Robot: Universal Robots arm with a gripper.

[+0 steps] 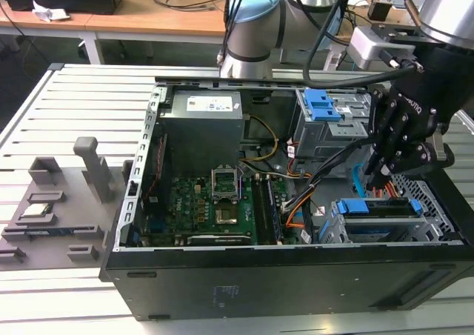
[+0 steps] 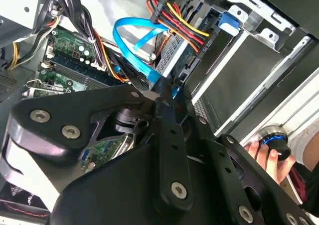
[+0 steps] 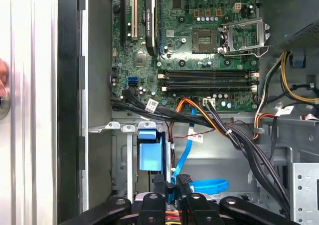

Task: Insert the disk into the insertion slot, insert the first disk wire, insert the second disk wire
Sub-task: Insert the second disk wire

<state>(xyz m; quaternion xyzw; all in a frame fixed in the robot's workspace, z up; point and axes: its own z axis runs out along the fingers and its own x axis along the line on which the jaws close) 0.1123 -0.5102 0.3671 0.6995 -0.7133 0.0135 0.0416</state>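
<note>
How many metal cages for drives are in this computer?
2. The taller grey cage with a blue latch is further back. The insertion slot, nearer the camera, holds the disk. Cables may hide others.

Arm [image 1: 255,31] reaching down, claw [image 1: 379,173] fingers pinched together

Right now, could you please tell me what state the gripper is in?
Gripper: shut on the blue flat cable's connector, down beside the disk seated in the insertion slot.
</note>
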